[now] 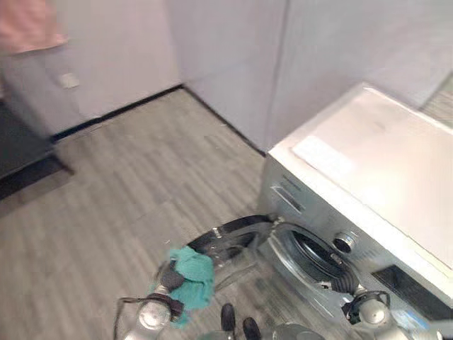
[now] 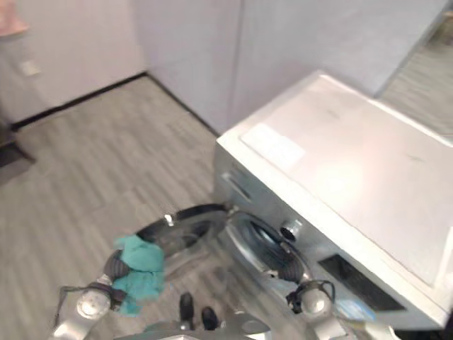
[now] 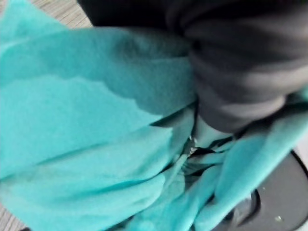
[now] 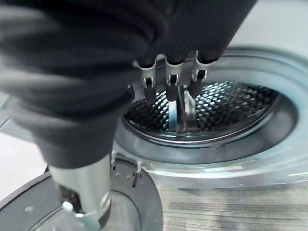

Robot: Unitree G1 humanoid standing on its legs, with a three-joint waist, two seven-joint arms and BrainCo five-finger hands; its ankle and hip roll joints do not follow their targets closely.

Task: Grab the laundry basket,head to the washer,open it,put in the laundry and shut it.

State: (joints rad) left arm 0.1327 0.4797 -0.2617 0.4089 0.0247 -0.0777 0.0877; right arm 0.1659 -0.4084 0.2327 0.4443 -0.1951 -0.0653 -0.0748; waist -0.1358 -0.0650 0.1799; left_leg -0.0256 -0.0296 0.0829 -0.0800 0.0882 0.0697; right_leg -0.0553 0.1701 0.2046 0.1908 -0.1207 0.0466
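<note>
Left hand (image 3: pixel 231 72) has its fingers hidden; right hand (image 4: pixel 96 72) has its fingers fully spread.

Soft matt teal cloth (image 3: pixel 86 144) with fleecy folds, washer (image 2: pixel 368 191) in smooth satin silver-white casing, perforated shiny metal drum (image 4: pixel 226 103), glossy chrome-look door ring (image 4: pixel 269 144), dark rubbery gasket (image 1: pixel 318 258), matt grey wood-grain plank floor (image 1: pixel 127 184), dark ribbed matt cover on right hand (image 4: pixel 72 72)

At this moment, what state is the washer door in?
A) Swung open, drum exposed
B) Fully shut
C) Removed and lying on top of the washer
A: the washer door stands swung out from the washer front, and the perforated drum is visible through the open port, with the teal cloth held in the left hand beside it.
</note>
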